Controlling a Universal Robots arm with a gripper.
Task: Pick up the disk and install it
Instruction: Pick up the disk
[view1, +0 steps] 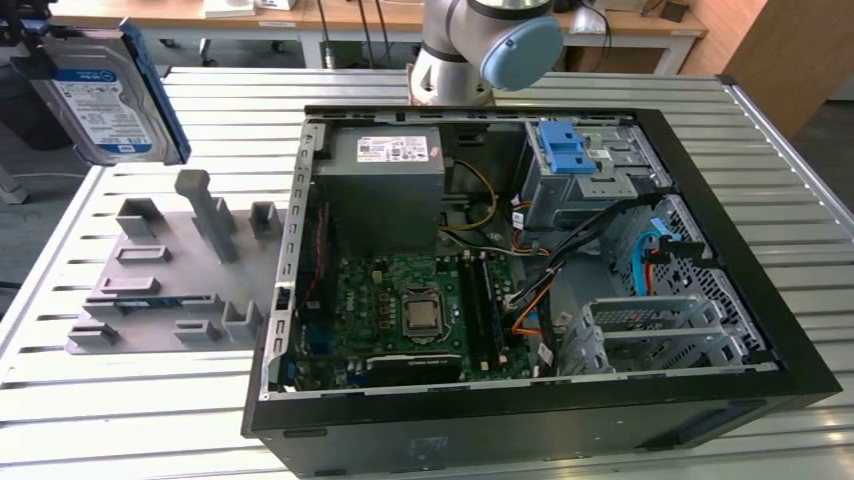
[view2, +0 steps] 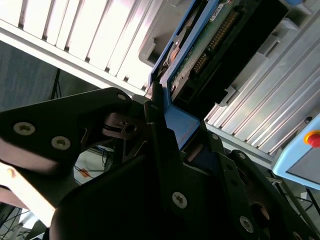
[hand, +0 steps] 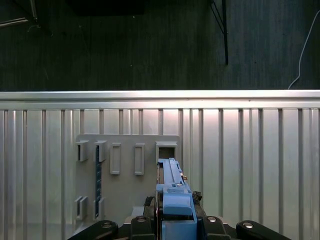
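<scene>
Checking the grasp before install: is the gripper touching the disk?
Touching: in the second wrist view the gripper pinches the disk by its blue frame, no gap showing.

Slatted table (view1: 134, 420): grey fixture (view1: 174, 290), open computer case (view1: 507, 430).

Open air all round silver hard disk in blue plastic frame (view1: 104, 100), up at exterior view's far left. Grey plastic fixture with upright posts (view1: 174, 270) sticks up from slatted metal table (view1: 134, 420) on that side. Black computer case (view1: 507, 430) open from above. Inside, far right: grey metal drive cage (view1: 607, 185), loose black cables (view1: 574, 240) draped just near of it, grey box-shaped power supply (view1: 387, 180) to its left.
</scene>
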